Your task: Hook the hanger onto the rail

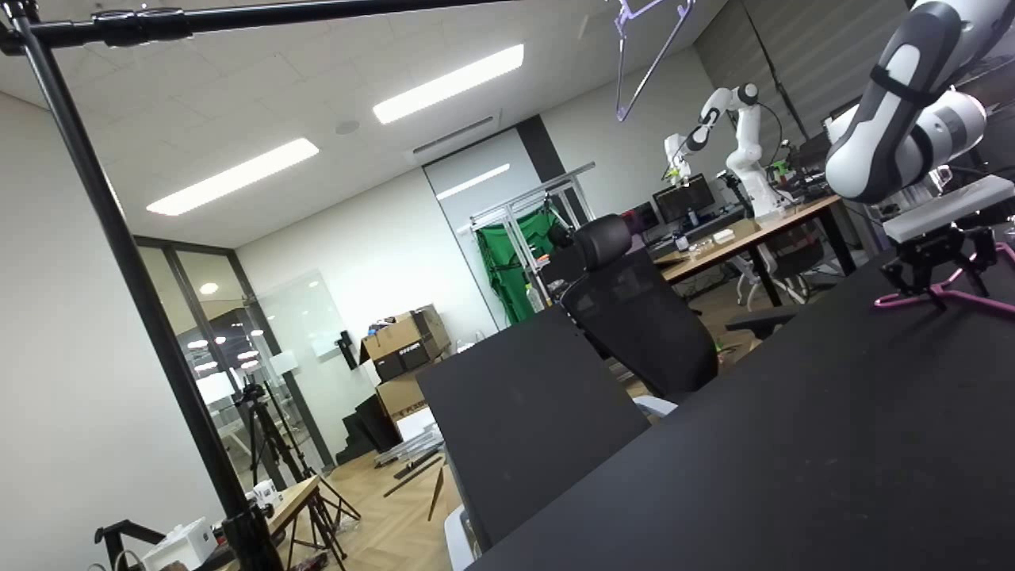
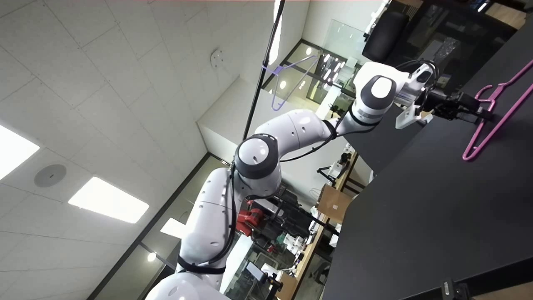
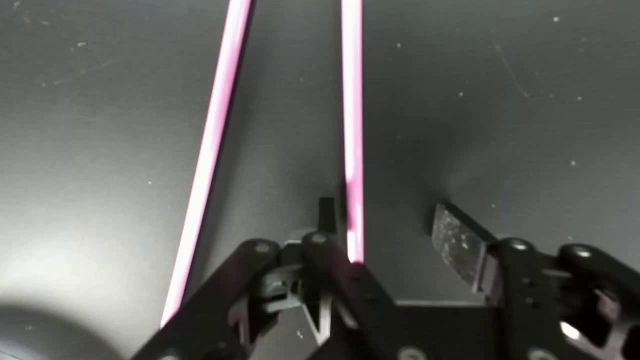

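Observation:
The pink-magenta hanger lies flat on the black table; it also shows in an exterior view, hook towards the gripper side. My gripper is open and down at the table, around one side bar of the hanger. In the wrist view that bar runs between the fingers, close beside the left finger, with a gap to the right one. The gripper also shows in both exterior views. The rail, a thin black bar, runs high above the table, also in an exterior view.
A paler lilac hanger hangs from the rail, also in an exterior view. A slanting black pole joins the rail's end. A black chair and a dark panel stand beyond the table.

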Robot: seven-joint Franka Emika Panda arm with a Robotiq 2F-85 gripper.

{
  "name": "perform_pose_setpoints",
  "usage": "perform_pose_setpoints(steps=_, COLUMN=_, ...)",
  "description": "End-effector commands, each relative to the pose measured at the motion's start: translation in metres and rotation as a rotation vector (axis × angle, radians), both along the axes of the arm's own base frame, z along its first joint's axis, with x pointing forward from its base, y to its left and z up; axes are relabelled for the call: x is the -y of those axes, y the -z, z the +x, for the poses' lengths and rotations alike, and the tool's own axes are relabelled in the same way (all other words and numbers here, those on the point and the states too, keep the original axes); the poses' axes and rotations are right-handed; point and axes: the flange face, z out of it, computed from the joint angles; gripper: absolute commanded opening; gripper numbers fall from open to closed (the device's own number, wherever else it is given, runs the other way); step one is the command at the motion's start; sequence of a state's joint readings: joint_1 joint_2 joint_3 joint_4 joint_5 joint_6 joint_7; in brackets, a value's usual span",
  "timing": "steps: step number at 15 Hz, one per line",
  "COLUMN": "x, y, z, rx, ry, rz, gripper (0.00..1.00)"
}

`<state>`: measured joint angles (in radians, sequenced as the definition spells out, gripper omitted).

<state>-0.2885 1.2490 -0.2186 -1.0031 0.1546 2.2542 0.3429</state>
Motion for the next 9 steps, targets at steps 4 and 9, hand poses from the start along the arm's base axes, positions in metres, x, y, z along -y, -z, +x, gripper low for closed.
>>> perform_pose_setpoints(steps=4, x=0.004, y=-0.037, z=0.017, rx=0.015, ry=0.048, rz=0.019, gripper=0.05)
perform_pose_setpoints(steps=9, x=0.005, y=-0.049, z=0.018, rx=-0.003, ry=0.016, rz=0.026, gripper=0.42)
